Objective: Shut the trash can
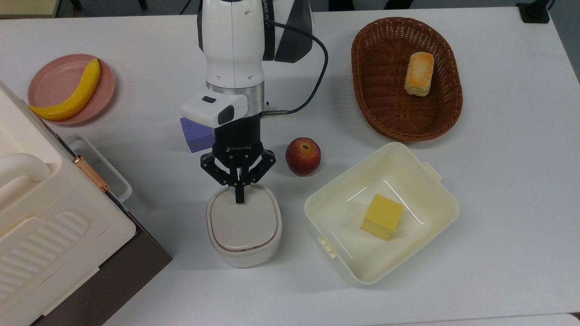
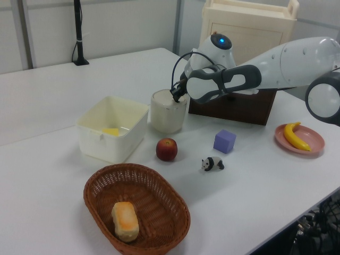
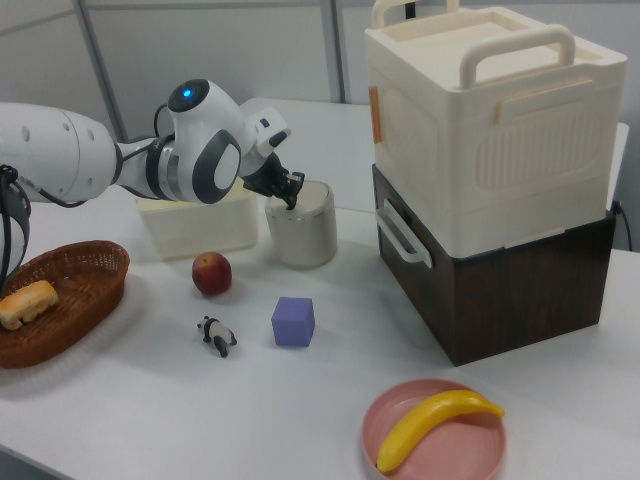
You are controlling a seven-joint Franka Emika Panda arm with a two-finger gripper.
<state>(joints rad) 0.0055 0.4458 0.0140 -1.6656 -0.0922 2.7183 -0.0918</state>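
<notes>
Two small things lie nearest in the right view: a round pink plastic plate (image 3: 480, 447) with a yellow banana (image 3: 435, 425) on it, at the front of the white surface (image 3: 120, 420). A little farther we see a purple foam cube (image 3: 293, 321) and a small black-and-white panda figure (image 3: 215, 335), and then a red apple (image 3: 211, 272).

Behind the apple stands the trash can (image 3: 300, 235), a small cream-white plastic bin with rounded corners. It is between the pale-yellow square plastic tub (image 3: 190, 228) on the right view's left and the big cream ribbed box with a handle (image 3: 490, 130) on the right view's right.

In the top view the black jaws are pressed together and hold nothing. Their tip touches the flat lid of the trash can (image 1: 244, 226) near the edge that faces the arm. The lid lies flat on the bin, and only a thin dark line shows along its rim.

We judge that the closing is almost done, or already done. We cannot tell if the lid has latched, so a last firm push down may be needed. After that only lifting the jaws away from the lid remains.
</notes>
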